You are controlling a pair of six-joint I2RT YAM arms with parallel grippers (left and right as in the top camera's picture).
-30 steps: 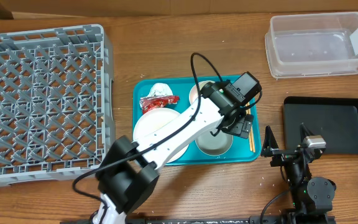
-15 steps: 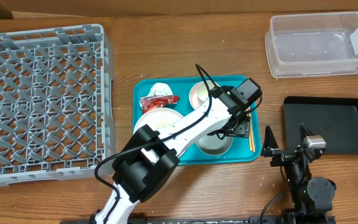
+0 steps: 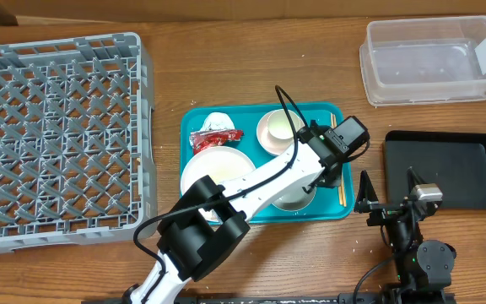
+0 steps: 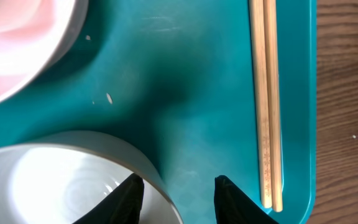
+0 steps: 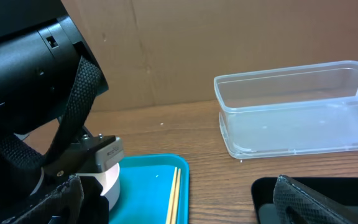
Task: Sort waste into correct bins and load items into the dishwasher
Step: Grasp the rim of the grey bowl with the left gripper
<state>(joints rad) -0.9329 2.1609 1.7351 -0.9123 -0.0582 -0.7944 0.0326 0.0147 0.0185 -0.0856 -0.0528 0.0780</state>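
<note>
Your left claw [image 4: 178, 200] hangs over the pale grey-blue bowl [image 4: 61, 180] at 5 o'clock on the teal serving tray [image 4: 191, 74]. Its jaws stand apart astride the rim, one finger inside and one outside with teal showing beside it, so nothing is gripped. The thin wooden chopsticks [image 4: 266, 106] lie just beside it along the tray's 3 o'clock edge.

The pinkish-white bowl [image 3: 277, 128] sits at 1 o'clock on the tray and the large round white plate [image 3: 212, 173] at 8 o'clock. The crumpled red shiny wrapper [image 3: 215, 138] and crumpled white paper tissue [image 3: 218, 121] lie at 11 o'clock.

On the wooden table [image 3: 226, 67], the large grey plastic dish rack [image 3: 57, 135] lies at 9 o'clock from the tray. The clear rectangular plastic tub [image 3: 429, 61] is at 2 o'clock and the shallow black rectangular tray [image 3: 450, 169] at 3 o'clock.

Your right claw [image 5: 179, 202] is spread wide and empty, between the two trays
</note>
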